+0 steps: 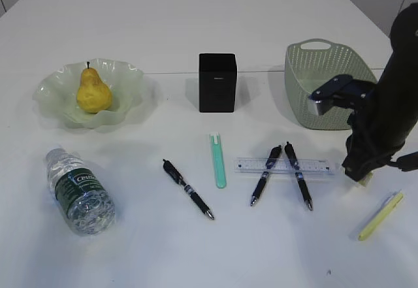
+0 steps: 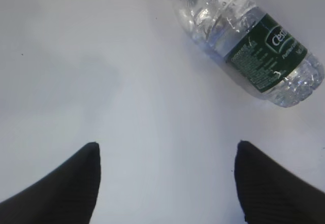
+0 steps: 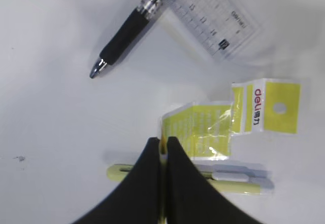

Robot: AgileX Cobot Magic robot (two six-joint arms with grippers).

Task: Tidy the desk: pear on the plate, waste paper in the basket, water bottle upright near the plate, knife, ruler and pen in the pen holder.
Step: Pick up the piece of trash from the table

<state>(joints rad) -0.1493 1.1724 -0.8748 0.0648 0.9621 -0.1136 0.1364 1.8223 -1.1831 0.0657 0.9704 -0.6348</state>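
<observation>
My right gripper (image 3: pixel 163 142) is shut on the edge of the waste paper (image 3: pixel 213 127), a yellow packet in clear wrapping, low over the table; the exterior view shows the gripper (image 1: pixel 358 174) in front of the sage-green basket (image 1: pixel 326 79). The yellow pear (image 1: pixel 93 92) lies in the green ruffled plate (image 1: pixel 52 95). The water bottle (image 1: pixel 78 190) lies on its side at the front left. My left gripper (image 2: pixel 167 150) is open and empty above bare table, with the bottle (image 2: pixel 249 46) ahead to its right. The clear ruler (image 1: pixel 320 166) lies over two pens. The black pen holder (image 1: pixel 217 82) stands at the middle.
Three black pens lie on the table: one (image 1: pixel 188 189) to the left and two (image 1: pixel 265 176) (image 1: pixel 298 175) under the ruler. A mint-green knife (image 1: pixel 218 160) lies in front of the holder. A slim yellow stick (image 1: pixel 381 215) lies at the front right, beneath the packet in the right wrist view (image 3: pixel 238 181).
</observation>
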